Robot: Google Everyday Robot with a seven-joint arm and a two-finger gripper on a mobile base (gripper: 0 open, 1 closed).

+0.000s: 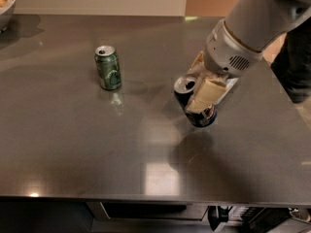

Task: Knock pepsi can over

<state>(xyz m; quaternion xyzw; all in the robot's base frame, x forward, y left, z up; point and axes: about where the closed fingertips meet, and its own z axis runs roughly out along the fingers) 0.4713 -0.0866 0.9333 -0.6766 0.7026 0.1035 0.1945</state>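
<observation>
The pepsi can, dark blue with a silver top, is near the middle right of the steel table. It leans with its top toward the left. My gripper reaches in from the upper right and is shut on the can. One cream finger lies across the can's front side. The other finger shows behind the can. The can's lower end sticks out below the front finger, and its shadow falls on the table under it.
A green can stands upright on the table to the left, well apart from my gripper. A bowl sits at the far left corner. A person's dark clothing shows past the table's right edge.
</observation>
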